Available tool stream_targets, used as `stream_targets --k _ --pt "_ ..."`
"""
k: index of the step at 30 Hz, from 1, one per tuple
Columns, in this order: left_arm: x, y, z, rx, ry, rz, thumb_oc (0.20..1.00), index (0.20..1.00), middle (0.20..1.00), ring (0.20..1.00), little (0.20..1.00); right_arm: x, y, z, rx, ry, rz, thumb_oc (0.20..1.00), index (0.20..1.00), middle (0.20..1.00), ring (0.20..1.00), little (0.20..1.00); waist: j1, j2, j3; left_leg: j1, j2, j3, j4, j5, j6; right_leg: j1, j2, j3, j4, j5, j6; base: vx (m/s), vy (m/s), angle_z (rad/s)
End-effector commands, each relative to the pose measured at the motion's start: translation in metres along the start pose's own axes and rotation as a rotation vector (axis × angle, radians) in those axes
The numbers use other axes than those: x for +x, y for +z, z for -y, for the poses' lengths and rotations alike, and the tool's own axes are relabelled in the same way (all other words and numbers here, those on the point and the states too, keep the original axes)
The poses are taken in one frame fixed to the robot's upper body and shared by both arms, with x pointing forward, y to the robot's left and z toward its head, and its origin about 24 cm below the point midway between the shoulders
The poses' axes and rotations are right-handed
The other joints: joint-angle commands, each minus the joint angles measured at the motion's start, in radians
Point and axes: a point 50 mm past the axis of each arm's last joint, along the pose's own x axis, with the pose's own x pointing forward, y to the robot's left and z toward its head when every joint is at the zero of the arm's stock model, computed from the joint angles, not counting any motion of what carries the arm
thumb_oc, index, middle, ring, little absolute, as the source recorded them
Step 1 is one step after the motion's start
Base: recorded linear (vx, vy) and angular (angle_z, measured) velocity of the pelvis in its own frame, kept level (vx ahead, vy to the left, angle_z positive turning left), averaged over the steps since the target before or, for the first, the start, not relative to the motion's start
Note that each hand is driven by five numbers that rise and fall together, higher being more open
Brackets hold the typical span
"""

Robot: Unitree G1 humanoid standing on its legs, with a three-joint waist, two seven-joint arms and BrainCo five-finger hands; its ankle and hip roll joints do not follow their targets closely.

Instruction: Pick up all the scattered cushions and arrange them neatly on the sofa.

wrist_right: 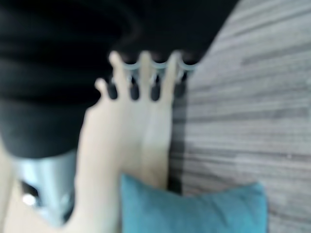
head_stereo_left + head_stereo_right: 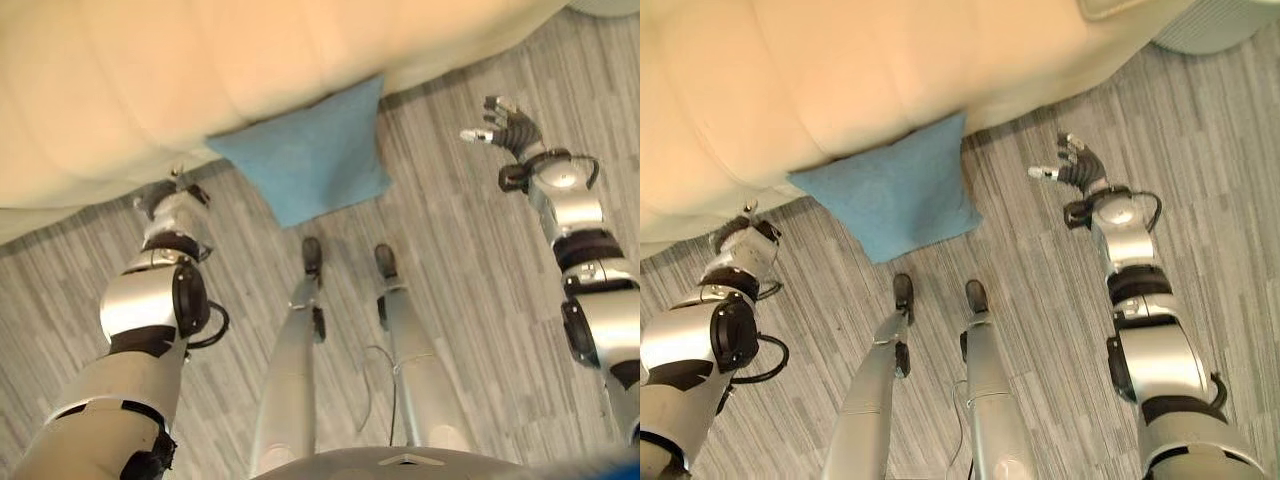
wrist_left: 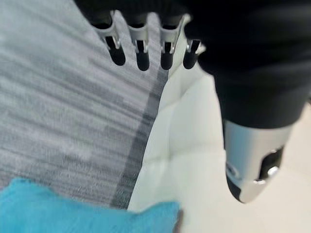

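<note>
Cushion (image 2: pixel 305 155) in blue lies on the grey striped floor (image 2: pixel 470 290), its upper edge tucked against the base of the cream sofa (image 2: pixel 200 70), which fills the far part of the head views. It rests tilted, 1 corner pointing up toward the sofa and another down toward the robot.

Left robot hand (image 3: pixel 141 46) sits low at the sofa's front edge, to the left of the cushion and apart from it; its own wrist view shows the fingers straight in a row, thumb held apart, nothing between them, with the sofa's edge and a strip of floor beyond and the cushion's blue corner nearby.

Right robot hand (image 2: pixel 1072 165) hangs over bare floor to the right of the cushion, well apart from it and just short of the sofa; its fingers are spread and relaxed, thumb out to the side, holding nothing. Its wrist view shows the fingers in a loose row before the sofa's base, with the cushion lying past them on the floor.

A pale grey rounded object (image 2: pixel 1215 25) stands on the floor at the sofa's far right end.
</note>
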Motion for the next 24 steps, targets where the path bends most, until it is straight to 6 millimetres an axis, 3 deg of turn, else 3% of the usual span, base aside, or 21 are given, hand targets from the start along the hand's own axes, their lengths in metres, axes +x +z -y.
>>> stream_targets --k 1,3,4,8,13,18,19,24 --pt "0.006 -0.001 -0.009 -0.111 -0.049 -0.008 1.0 1.0 1.0 1.0 1.0 0.0 -0.005 0.0 0.104 -0.018 0.021 1.0 1.0 1.0 1.0 1.0 -0.001 0.002 -0.033 -0.049 -0.024 -0.051 0.256 -0.266 -0.041 0.074 -0.042 -0.002 -0.17 0.075 -0.009 -0.04 -0.048 0.08" --pt "0.004 0.001 -0.005 -0.122 -0.071 -0.013 1.0 1.0 1.0 1.0 1.0 0.003 0.002 -0.001 0.099 -0.004 0.034 1.0 1.0 1.0 1.0 1.0 0.001 0.005 -0.042 -0.092 -0.025 -0.052 0.275 -0.269 -0.044 0.032 -0.038 -0.003 -0.147 0.068 -0.009 -0.01 -0.05 0.17" --pt "-0.007 0.008 0.016 -0.126 -0.111 -0.046 1.0 1.0 1.0 1.0 1.0 0.01 0.017 -0.003 0.06 0.017 0.056 1.0 1.0 1.0 1.0 1.0 0.006 0.018 -0.05 -0.196 -0.026 -0.056 0.338 -0.289 -0.047 -0.075 -0.027 0.002 -0.061 0.033 -0.02 0.04 -0.052 0.27" --pt "-0.017 0.02 0.032 -0.141 -0.134 -0.044 1.0 1.0 1.0 1.0 1.0 0.016 0.042 -0.007 0.037 0.031 0.107 1.0 1.0 1.0 1.0 1.0 0.01 0.027 -0.059 -0.306 -0.027 -0.057 0.42 -0.327 -0.054 -0.192 -0.01 0.001 0.043 -0.014 -0.025 0.07 -0.051 0.18" --pt "-0.033 0.03 0.055 -0.207 -0.237 -0.015 1.0 1.0 1.0 1.0 1.0 0.02 0.07 -0.008 0.035 0.008 0.192 1.0 1.0 1.0 1.0 1.0 0.019 0.034 -0.056 -0.373 -0.037 -0.065 0.439 -0.333 -0.058 -0.271 -0.007 0.004 0.09 -0.034 -0.026 0.07 -0.047 0.04" --pt "-0.069 0.038 0.097 -0.268 -0.445 -0.001 1.0 1.0 1.0 1.0 1.0 0.022 0.104 -0.013 -0.011 0.009 0.325 1.0 1.0 1.0 1.0 1.0 0.04 0.042 -0.05 -0.44 -0.048 -0.064 0.448 -0.325 -0.058 -0.344 -0.005 0.0 0.133 -0.038 -0.016 0.07 -0.022 0.05" --pt "-0.069 0.039 0.097 -0.27 -0.447 -0.001 1.0 1.0 1.0 1.0 1.0 0.022 0.105 -0.012 -0.012 0.008 0.328 1.0 1.0 1.0 1.0 1.0 0.041 0.044 -0.052 -0.445 -0.047 -0.064 0.451 -0.326 -0.058 -0.35 -0.004 0.0 0.135 -0.038 -0.016 0.08 -0.014 0.03" --pt "-0.108 0.022 0.135 -0.289 -0.674 -0.065 1.0 1.0 1.0 1.0 1.0 0.026 0.135 -0.043 -0.041 0.064 0.4 1.0 1.0 1.0 1.0 1.0 0.058 0.053 -0.063 -0.431 -0.054 -0.073 0.405 -0.309 -0.056 -0.349 0.0 0.012 0.116 -0.025 -0.01 0.04 0.005 0.06"
